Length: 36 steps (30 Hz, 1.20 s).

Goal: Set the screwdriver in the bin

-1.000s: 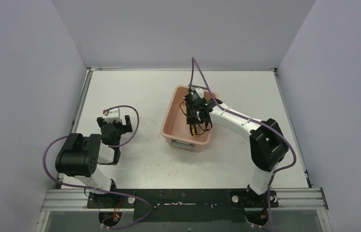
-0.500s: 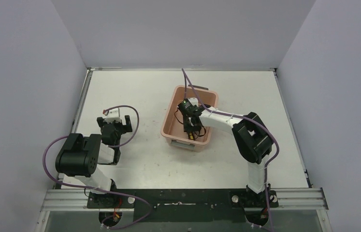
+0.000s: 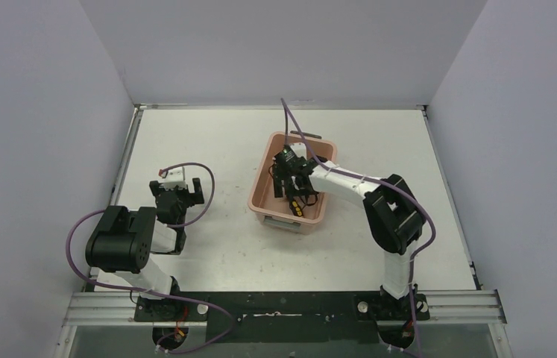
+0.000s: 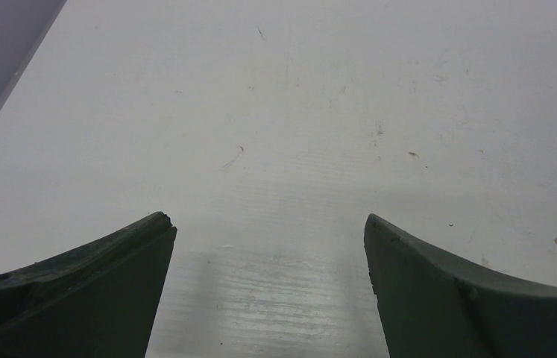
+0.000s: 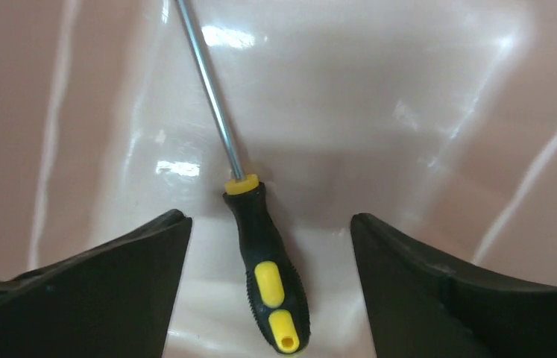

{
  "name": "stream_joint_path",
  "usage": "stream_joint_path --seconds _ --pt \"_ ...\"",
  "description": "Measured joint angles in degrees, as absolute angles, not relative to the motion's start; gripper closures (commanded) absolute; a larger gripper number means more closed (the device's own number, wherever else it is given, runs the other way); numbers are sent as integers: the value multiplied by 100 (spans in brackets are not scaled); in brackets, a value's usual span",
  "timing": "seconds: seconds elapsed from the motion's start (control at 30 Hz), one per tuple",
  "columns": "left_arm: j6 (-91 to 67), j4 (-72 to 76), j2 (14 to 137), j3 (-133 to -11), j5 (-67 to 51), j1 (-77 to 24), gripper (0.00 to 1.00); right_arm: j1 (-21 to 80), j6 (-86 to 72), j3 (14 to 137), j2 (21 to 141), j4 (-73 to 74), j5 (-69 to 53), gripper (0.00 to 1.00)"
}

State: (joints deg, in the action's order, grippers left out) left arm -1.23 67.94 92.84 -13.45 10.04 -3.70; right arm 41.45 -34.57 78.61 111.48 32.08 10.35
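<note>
The screwdriver (image 5: 268, 261), black-and-yellow handle and thin metal shaft, lies loose on the floor of the salmon-pink bin (image 5: 409, 97). My right gripper (image 5: 269, 218) hangs low inside the bin, open, with its fingers well apart on either side of the handle and touching nothing. From above, the right gripper (image 3: 288, 179) reaches into the bin (image 3: 259, 195) and the screwdriver's handle (image 3: 297, 209) shows near the bin's front end. My left gripper (image 3: 188, 195) rests open over bare table at the left, and in its own view the left gripper (image 4: 268, 220) has nothing between its fingers.
The bin stands mid-table, slightly right of centre. Grey walls close in the white table (image 3: 208, 142) on three sides. A purple cable (image 3: 290, 119) arcs over the bin's far end. The left arm is folded near its base.
The right gripper has opened and let go of the screwdriver, which now lies on the bin floor. The right arm swung a little further into the bin. The left arm has not moved.
</note>
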Motion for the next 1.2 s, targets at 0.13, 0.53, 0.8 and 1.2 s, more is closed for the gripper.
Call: stream_joint_path --seconds 0.13,0.53,0.8,1.2 --pt "-123 6794 9284 -1345 1004 -370 3 4145 -3240 8149 10689 3376 1221 0" --pt "-123 6794 9284 -1343 1004 -370 3 3874 -2368 8099 8344 2910 1826 0" --pt "-123 6794 9284 -1345 1007 -370 3 2265 -1905 6141 6930 2121 2224 0" --pt "-123 6794 9284 -1345 1007 -370 3 779 -1234 2545 5564 -458 1870 0"
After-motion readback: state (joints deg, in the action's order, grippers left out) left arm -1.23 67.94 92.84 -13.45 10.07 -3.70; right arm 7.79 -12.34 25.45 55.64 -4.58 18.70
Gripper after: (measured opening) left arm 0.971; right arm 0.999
